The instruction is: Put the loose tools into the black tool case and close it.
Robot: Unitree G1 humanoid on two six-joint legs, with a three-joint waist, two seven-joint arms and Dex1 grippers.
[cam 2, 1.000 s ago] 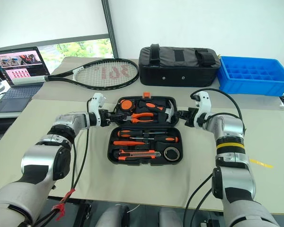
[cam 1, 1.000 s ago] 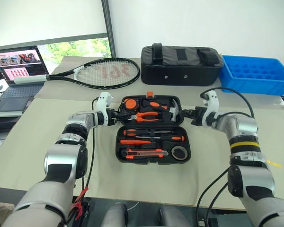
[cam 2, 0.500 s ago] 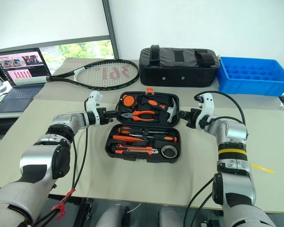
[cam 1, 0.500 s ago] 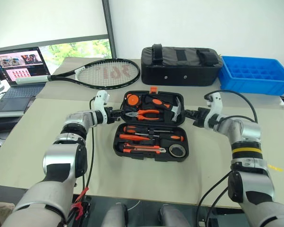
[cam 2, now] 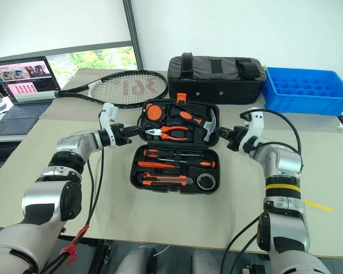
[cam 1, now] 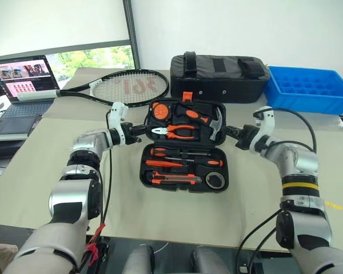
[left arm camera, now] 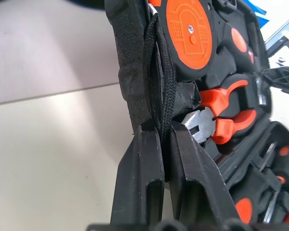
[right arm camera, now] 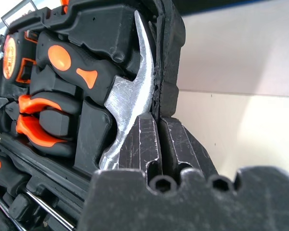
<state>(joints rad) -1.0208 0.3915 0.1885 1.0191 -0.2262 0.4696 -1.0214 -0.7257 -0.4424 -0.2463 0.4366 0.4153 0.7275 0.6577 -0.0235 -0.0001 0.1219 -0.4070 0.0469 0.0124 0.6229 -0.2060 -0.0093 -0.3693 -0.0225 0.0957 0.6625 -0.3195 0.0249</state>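
Note:
The black tool case (cam 1: 182,188) lies open mid-table, its lid (cam 1: 186,121) tilted up off the table with an orange latch (cam 1: 187,96) at its top edge. My left gripper (cam 1: 141,127) is shut on the lid's left edge (left arm camera: 130,72), and my right gripper (cam 1: 229,132) is shut on the lid's right edge (right arm camera: 169,43) beside the hammer (right arm camera: 129,96). The base holds two orange-and-black screwdrivers (cam 1: 158,152) (cam 1: 210,164), a small orange screwdriver (cam 1: 159,164), the utility knife (cam 1: 172,181) and the grey tape roll (cam 1: 216,180).
A black tennis racket (cam 1: 128,87) lies at the back left, with a laptop (cam 1: 20,85) beyond it. A black fabric bag (cam 1: 217,77) stands behind the case, and a blue tray (cam 1: 308,88) sits at the back right. Bare table surrounds the case.
The lid has swung up from lying flat to a tilt, and both grippers have risen with it on its side edges. The left fingers have shut on the lid's edge.

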